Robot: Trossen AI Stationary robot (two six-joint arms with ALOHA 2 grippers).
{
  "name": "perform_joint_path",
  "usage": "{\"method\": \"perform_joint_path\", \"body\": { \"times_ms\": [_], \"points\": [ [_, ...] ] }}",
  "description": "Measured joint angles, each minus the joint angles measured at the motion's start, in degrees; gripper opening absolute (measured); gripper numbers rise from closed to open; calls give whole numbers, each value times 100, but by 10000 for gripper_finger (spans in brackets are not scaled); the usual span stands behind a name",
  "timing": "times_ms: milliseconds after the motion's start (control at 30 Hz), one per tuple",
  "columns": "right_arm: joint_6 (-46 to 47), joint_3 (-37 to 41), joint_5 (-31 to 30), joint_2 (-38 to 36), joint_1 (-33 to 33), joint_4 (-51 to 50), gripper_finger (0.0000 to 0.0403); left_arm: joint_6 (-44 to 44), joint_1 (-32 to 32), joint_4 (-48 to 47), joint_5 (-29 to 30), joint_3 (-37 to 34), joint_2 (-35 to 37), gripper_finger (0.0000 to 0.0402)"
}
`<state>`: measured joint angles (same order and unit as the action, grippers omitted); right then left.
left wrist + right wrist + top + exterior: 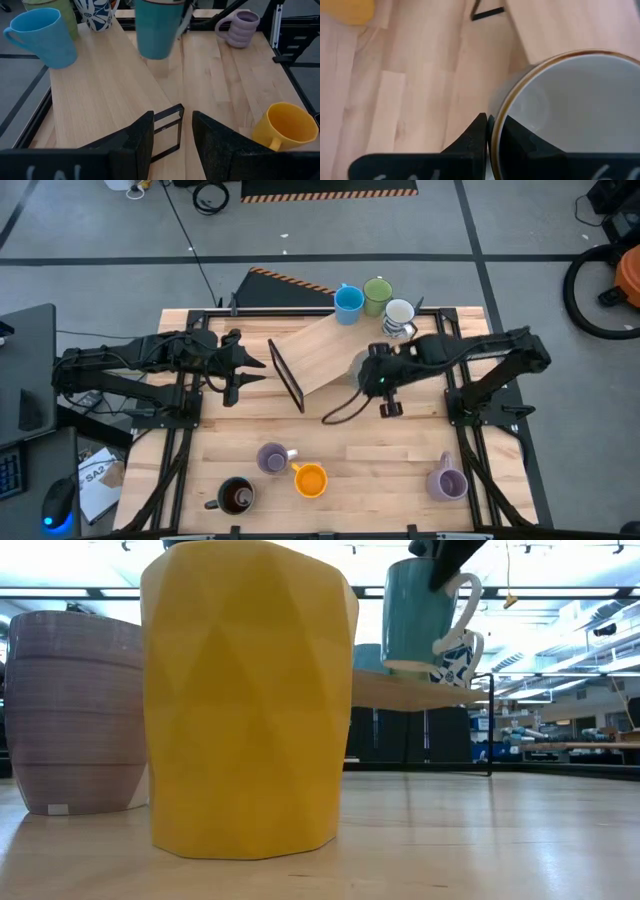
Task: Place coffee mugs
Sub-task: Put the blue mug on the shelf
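Note:
My right gripper (372, 372) (490, 122) is shut on a mug that is teal outside and white inside (420, 612) (157, 27), above the slanted wooden shelf board (325, 350). At the board's far end stand a blue mug (348, 303), a green mug (377, 295) and a white patterned mug (398, 314). On the near tabletop stand two lavender mugs (272, 458) (447, 481), an orange-yellow mug (310, 479) and a dark mug with a brown inside (236, 496). My left gripper (250, 370) (172, 135) waits open at the board's left, touching nothing. My right gripper pinches the teal mug's rim (494, 131) with one finger inside the mug and one outside, near the white handle (462, 600). The fingers come from above, pointing down. The mug hangs upright below them, its base just above the shelf board.
A black stand frame (288, 375) (167, 132) props the board's left edge, and a black cable (345, 410) hangs from my right arm's wrist. Bare tabletop lies between the board and the near row of mugs. The orange-yellow mug (245, 700) fills the low view.

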<state>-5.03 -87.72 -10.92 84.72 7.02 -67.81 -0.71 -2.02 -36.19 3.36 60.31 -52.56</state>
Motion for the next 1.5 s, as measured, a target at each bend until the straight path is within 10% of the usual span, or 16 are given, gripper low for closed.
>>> {"method": "perform_joint_path", "body": {
  "times_ms": [933, 1500],
  "points": [
    [-2095, -1150, 910, 530, -2457, -1051, 44, -197, 0, 27, 2, 0, 2, 142],
    [-2214, -1120, 879, 800, -2699, -1038, 64, -199, 0, 30, 0, 0, 1, 142]
  ]
}}
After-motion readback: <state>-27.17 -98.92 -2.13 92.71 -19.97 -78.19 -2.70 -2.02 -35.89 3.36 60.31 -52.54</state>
